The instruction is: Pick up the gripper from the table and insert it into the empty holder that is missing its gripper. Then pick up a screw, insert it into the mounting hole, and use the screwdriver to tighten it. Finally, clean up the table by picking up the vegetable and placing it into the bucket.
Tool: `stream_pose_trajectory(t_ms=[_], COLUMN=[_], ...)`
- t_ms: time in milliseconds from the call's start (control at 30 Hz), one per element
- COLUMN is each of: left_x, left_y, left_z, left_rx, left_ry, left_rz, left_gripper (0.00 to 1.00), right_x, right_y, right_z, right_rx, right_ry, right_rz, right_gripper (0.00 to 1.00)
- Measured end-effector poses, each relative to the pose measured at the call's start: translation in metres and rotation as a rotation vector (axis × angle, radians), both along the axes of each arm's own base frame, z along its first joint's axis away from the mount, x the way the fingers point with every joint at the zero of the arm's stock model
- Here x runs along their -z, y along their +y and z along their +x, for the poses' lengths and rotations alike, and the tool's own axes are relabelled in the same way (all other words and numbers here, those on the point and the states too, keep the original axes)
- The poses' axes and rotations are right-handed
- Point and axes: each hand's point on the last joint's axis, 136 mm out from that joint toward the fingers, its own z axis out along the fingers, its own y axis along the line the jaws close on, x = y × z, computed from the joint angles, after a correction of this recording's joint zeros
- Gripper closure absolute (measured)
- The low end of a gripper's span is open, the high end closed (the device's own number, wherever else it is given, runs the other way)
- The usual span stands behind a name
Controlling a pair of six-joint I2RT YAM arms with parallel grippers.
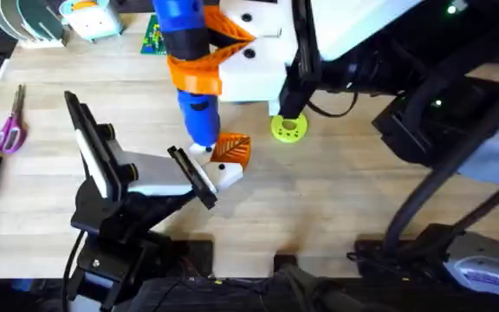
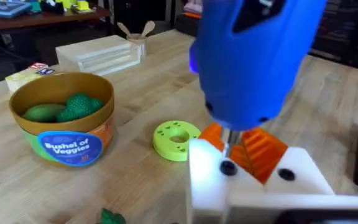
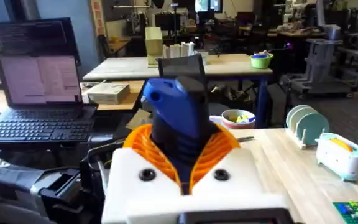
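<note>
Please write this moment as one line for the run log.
stage: tightening screw | right gripper: holds screwdriver | tip: on holder | bucket: holds vegetables

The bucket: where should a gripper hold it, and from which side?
Probably a bare stretch of the rim of the bucket, from above, one finger inside and one outside: it stands upright and open, and its round wall looks too wide to span.

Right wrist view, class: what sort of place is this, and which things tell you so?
Probably a robotics lab or workshop. Beyond the wooden table stand more workbenches loaded with equipment, an open laptop sits beside the arms, and the right gripper clamps a blue screwdriver.
</note>
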Motion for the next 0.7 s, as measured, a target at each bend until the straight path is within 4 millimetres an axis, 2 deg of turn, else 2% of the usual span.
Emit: stream_pose_trajectory(t_ms=[700], left_x=[0.0], left_y=[0.0], left_z=[0.0], left_rx=[0.0], left_ry=[0.0], left_rz=[0.0], left_gripper=[0.983], right_x=[0.0041], right_y=[0.0047], right_z=[0.0033], right_rx=[0.013], right_ry=[0.014], right_rz=[-0.004], right_gripper=[0.977])
